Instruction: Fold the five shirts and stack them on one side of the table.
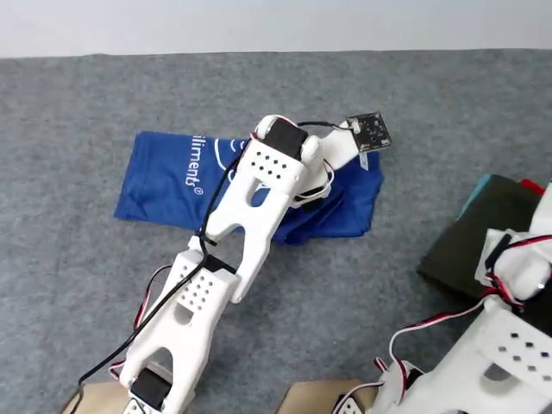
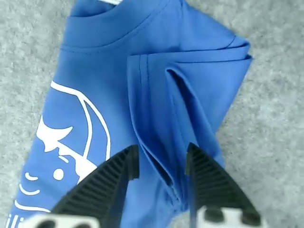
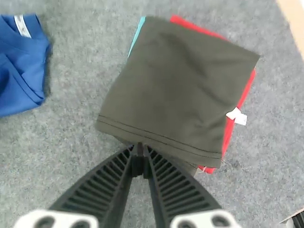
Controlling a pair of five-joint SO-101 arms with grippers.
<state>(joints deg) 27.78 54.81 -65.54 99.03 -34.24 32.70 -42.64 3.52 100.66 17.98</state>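
Observation:
A blue shirt (image 1: 172, 177) with white print lies partly folded on the grey table, its sleeve side doubled over into pleats (image 2: 190, 80). My left arm (image 1: 267, 172) stretches over the shirt's right part. My left gripper (image 2: 161, 159) is open just above the cloth, its black fingers (image 2: 118, 173) standing either side of a raised fold. A folded stack sits at the table's right: a dark olive shirt (image 3: 180, 80) on top, a red shirt (image 3: 237, 102) and a teal edge (image 3: 135, 38) beneath. My right gripper (image 3: 138, 156) is shut, empty, at the stack's near edge.
Grey carpet-like cloth (image 1: 371, 285) covers the table. The stack (image 1: 483, 233) lies against the right edge, beside the right arm (image 1: 509, 345). A small camera board (image 1: 369, 131) sticks out from the left wrist. Open surface lies between the blue shirt and the stack.

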